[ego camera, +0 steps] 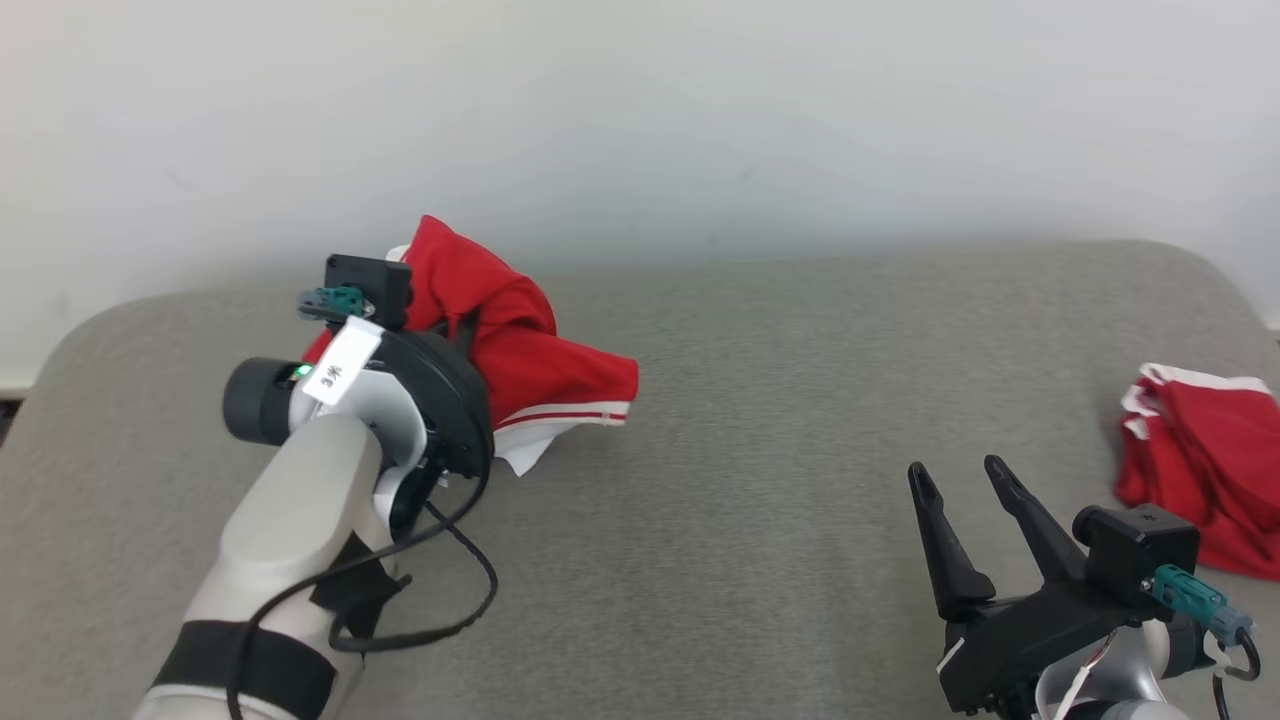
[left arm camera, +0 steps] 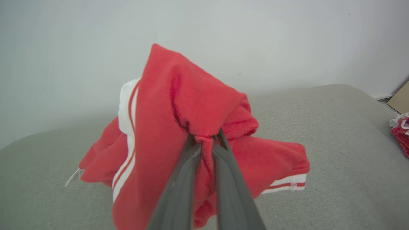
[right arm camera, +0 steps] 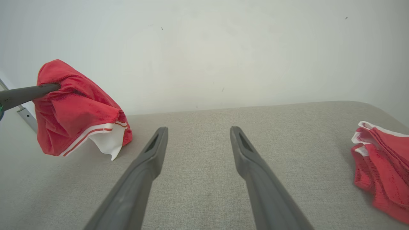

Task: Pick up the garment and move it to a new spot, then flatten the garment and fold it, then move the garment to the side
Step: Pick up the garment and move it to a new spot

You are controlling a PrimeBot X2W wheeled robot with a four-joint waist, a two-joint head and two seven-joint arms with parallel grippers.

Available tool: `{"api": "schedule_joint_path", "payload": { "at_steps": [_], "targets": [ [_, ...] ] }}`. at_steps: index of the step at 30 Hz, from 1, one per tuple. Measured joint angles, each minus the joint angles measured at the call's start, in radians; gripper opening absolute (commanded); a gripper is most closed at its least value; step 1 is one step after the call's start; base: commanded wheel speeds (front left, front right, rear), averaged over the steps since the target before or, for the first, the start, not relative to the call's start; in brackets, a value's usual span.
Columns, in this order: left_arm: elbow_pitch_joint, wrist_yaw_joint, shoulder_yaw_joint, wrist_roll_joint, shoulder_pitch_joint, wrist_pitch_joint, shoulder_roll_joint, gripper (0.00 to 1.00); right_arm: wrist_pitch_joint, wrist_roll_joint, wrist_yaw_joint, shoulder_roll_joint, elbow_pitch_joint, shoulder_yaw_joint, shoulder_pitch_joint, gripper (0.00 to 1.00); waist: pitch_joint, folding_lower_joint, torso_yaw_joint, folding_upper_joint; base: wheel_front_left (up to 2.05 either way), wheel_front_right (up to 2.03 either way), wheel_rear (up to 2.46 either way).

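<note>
While the left gripper [left arm camera: 206, 138] pinches a fold of the red garment [ego camera: 520, 350] between nearly closed fingers, the cloth hangs bunched near the far left corner of the grey padded surface [ego camera: 760, 480], white striped hem lowest; the right gripper [ego camera: 957, 468] hovers near the front right corner, fingers spread wide, holding nothing; a second red garment [ego camera: 1210, 460] lies folded at the right edge.

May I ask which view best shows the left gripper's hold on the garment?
Left wrist view: the left gripper pinches the garment up close. Head view: its wrist hides the grip. Right wrist view: distant, side-on.
</note>
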Motion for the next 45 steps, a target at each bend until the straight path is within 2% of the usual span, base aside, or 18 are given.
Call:
{"api": "schedule_joint_path", "payload": {
  "at_steps": [8,17,22,27,29,30,38,45],
  "targets": [
    [-0.233,0.002,-0.163,-0.135,0.045,0.009,0.005,0.00,-0.007,0.001,0.007,0.004,0.007,0.023,-0.009,1.00,-0.015,0.0001,-0.126,0.0000,0.00,0.00,0.00],
    [-0.429,0.065,-0.367,-0.248,0.052,0.034,0.005,0.00,-0.007,0.006,0.011,0.008,0.018,0.021,-0.027,1.00,-0.008,0.0000,-0.248,0.0000,0.00,0.00,0.00],
    [-0.431,0.090,-0.416,-0.273,0.051,0.053,0.005,0.00,-0.010,0.011,0.011,0.008,0.019,0.019,-0.027,1.00,0.004,0.0001,-0.271,0.0000,0.00,0.00,0.00],
    [-0.307,0.108,-0.439,-0.243,0.048,0.090,0.007,0.00,-0.025,0.015,0.010,0.010,0.019,0.010,-0.026,1.00,0.019,0.0002,-0.263,0.0002,0.00,0.00,0.00],
    [-0.255,0.107,-0.443,-0.217,0.048,0.097,0.009,0.47,-0.026,0.016,0.009,0.012,0.019,0.009,-0.026,1.00,0.023,0.0002,-0.253,0.0002,0.00,0.00,0.00],
    [-0.213,0.103,-0.460,-0.195,0.047,0.114,0.010,1.00,-0.031,0.016,0.009,0.012,0.021,0.008,-0.026,1.00,0.026,0.0002,-0.242,0.0002,0.00,0.00,0.00],
    [-0.143,0.071,-0.508,-0.151,0.049,0.136,0.056,1.00,-0.043,0.023,0.009,0.014,0.024,0.006,-0.026,1.00,0.031,0.0002,-0.201,0.0002,0.00,0.00,0.00],
    [-0.132,0.072,-0.497,-0.153,0.056,0.093,0.072,1.00,-0.049,0.023,0.009,0.014,0.030,0.001,-0.025,1.00,0.028,0.0002,-0.159,0.0002,0.00,0.00,0.00]
  ]
}}
